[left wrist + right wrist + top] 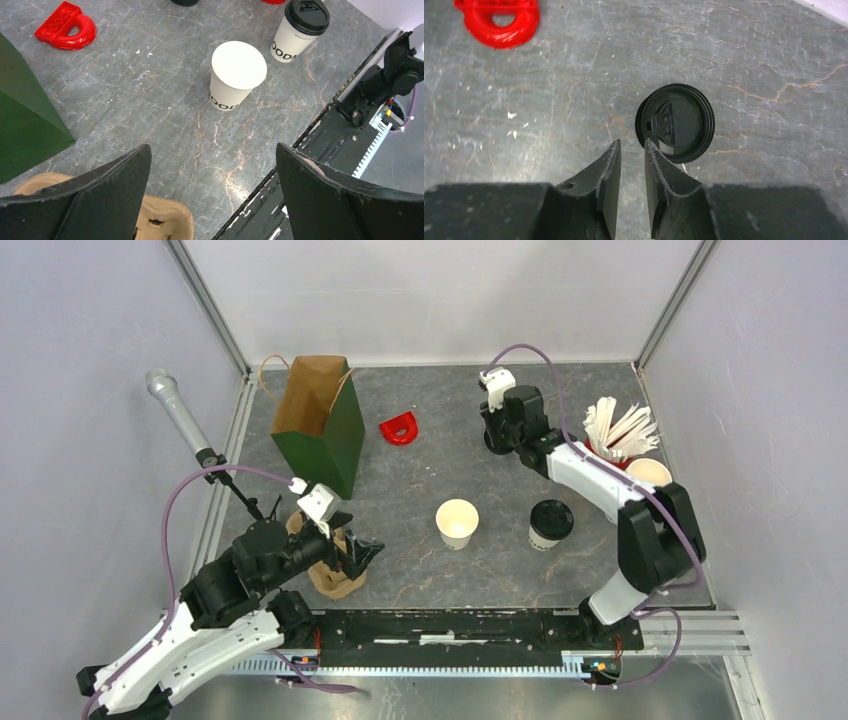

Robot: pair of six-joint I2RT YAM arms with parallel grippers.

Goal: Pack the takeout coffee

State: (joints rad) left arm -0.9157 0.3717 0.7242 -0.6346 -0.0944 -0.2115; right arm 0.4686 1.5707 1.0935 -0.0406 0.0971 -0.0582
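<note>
Hovering over the brown cup carrier [172, 216], the left gripper [212, 149] stands wide open and empty. The lidded cup [550, 523] stands upright mid-table at 3 o'clock of the unlidded cup [457, 523], near it but apart. The right gripper [632, 142] is all but closed with nothing between its fingers, and a loose black lid [675, 122] lies flat just at 5 o'clock of its tips.

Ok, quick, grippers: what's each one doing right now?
Left gripper: open wide, holding nothing.
Right gripper: nearly closed, holding nothing, tips near the loose black lid.
</note>
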